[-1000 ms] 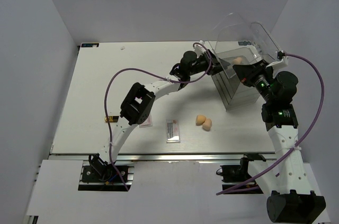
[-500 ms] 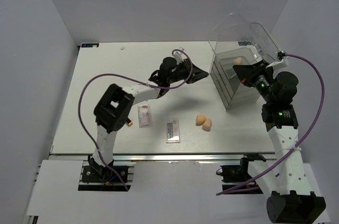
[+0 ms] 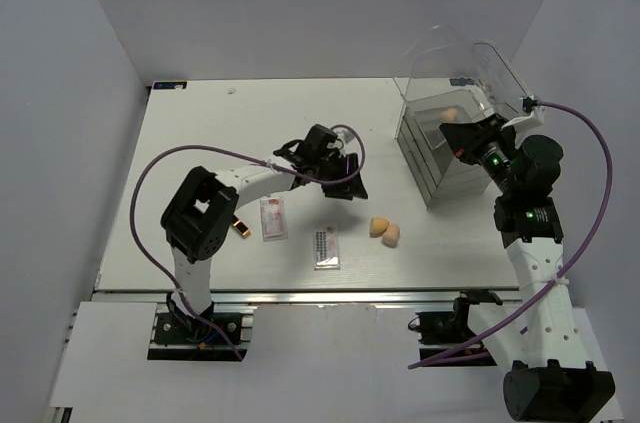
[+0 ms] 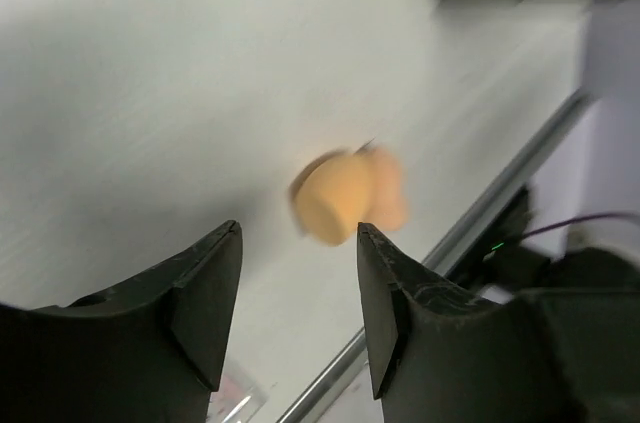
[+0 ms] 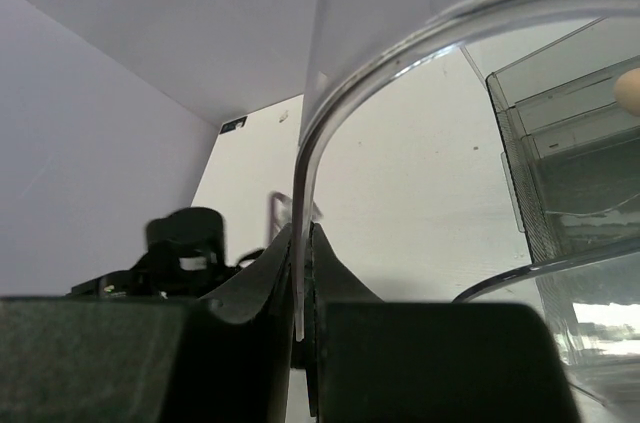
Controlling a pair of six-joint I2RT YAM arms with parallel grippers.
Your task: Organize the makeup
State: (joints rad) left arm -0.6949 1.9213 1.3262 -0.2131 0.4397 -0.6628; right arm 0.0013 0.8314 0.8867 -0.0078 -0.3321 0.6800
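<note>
Two peach sponges (image 3: 385, 231) lie together on the table; in the left wrist view they show blurred (image 4: 350, 193) just beyond my fingertips. My left gripper (image 3: 345, 181) is open and empty, a little up and left of them; the left wrist view (image 4: 297, 233) shows the same. A third sponge (image 3: 450, 115) sits in the top of the clear drawer box (image 3: 440, 168) and shows in the right wrist view (image 5: 628, 91). My right gripper (image 3: 468, 140) is shut on the box's raised clear lid (image 5: 300, 183). The pinkish palette (image 3: 272, 218) and the dark-rowed palette (image 3: 326, 245) lie flat. One lipstick tube (image 3: 239, 230) lies by the left arm.
The raised lid (image 3: 470, 58) arches over the box at the back right. The left arm's purple cable (image 3: 170, 158) loops over the table's left half. The table's front edge rail (image 3: 300, 293) runs just below the palettes.
My left gripper has pulled back from the box, swung left, then come down toward the two sponges. The right gripper and the lid have not moved.
</note>
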